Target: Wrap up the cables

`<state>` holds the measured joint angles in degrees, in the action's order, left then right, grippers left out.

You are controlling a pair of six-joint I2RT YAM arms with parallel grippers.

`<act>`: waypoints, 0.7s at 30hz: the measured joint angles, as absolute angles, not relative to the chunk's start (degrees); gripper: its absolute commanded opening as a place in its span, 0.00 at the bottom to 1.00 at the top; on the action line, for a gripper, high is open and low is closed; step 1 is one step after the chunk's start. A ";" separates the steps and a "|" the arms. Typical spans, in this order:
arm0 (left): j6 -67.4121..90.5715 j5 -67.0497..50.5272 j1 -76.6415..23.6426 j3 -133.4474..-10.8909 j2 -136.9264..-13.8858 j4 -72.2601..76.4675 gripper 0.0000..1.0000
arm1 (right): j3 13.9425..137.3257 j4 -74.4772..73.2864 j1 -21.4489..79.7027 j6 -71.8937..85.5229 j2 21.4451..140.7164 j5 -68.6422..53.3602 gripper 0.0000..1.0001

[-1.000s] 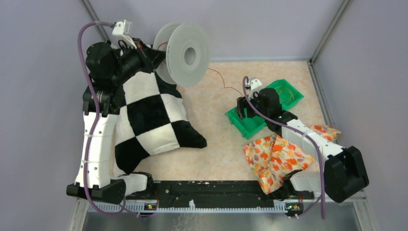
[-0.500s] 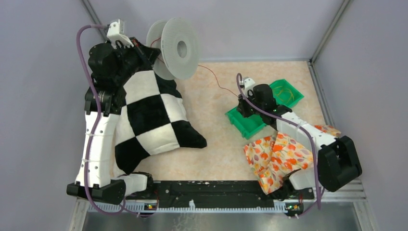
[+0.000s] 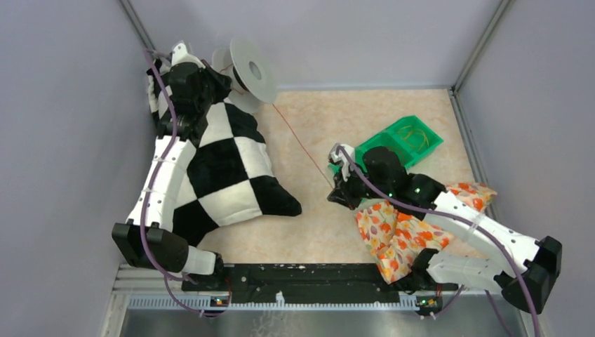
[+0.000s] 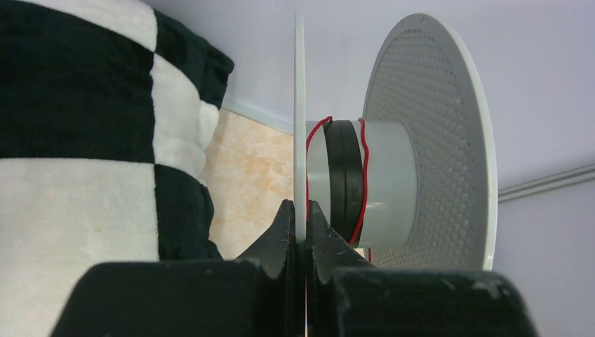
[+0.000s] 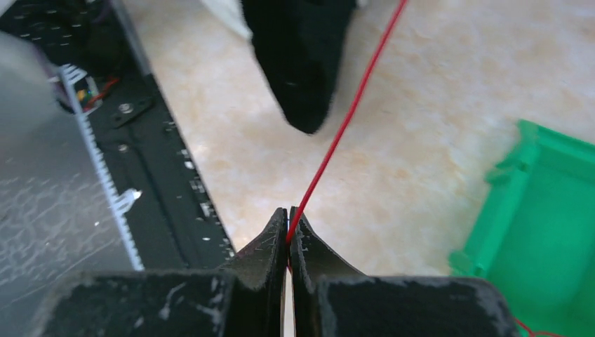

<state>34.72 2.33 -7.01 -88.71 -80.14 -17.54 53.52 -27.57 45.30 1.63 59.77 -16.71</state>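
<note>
A white perforated spool [image 3: 250,69] is held up at the back left, its near flange [image 4: 299,105] pinched by my left gripper [image 4: 300,212], which is shut on it. In the top view the left gripper [image 3: 226,72] sits just left of the spool. A few turns of thin red cable [image 4: 363,175] lie on the hub. The same red cable [image 3: 302,144] runs taut across the floor to my right gripper [image 3: 335,190]. In the right wrist view the cable [image 5: 344,126] enters the right gripper [image 5: 288,228], shut on it. Yellowish cables [image 3: 415,137] lie in a green bin [image 3: 382,135].
A black-and-white checkered pillow [image 3: 217,168] lies under the left arm, its corner [image 5: 302,56] near the taut cable. A floral cloth [image 3: 400,235] lies under the right arm. A black rail [image 3: 316,275] runs along the near edge. Walls close in at the back and sides.
The left arm swung the spool back and to the left, turning it more edge-on. The right gripper left the green bin, shut on the red cable and pulled it taut toward the near side.
</note>
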 measured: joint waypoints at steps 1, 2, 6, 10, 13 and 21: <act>34.85 2.98 -7.18 -88.09 -80.23 -17.50 0.00 | 54.17 -27.99 47.42 2.00 59.61 -17.08 0.00; 34.79 3.77 -7.53 -87.59 -80.25 -17.61 0.00 | 55.33 -28.49 49.63 2.22 60.14 -17.34 0.00; 32.14 8.01 -10.26 -87.22 -80.23 -16.60 0.00 | 66.13 -32.23 56.93 1.63 67.31 -18.57 0.00; 27.79 11.57 -12.75 -85.93 -79.92 -14.17 0.00 | 75.59 -35.44 59.31 -0.99 73.30 -19.57 0.00; 22.98 12.91 -14.74 -83.53 -79.44 -12.97 0.00 | 83.24 -37.26 59.64 -4.19 77.69 -19.51 0.00; 13.39 -1.61 -17.85 -78.61 -78.89 -15.75 0.00 | 99.59 -40.58 54.35 -12.62 84.71 -22.00 0.00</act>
<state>13.39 -1.61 -17.85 -78.61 -78.89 -15.75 99.59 -40.58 54.35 -12.62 84.71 -22.00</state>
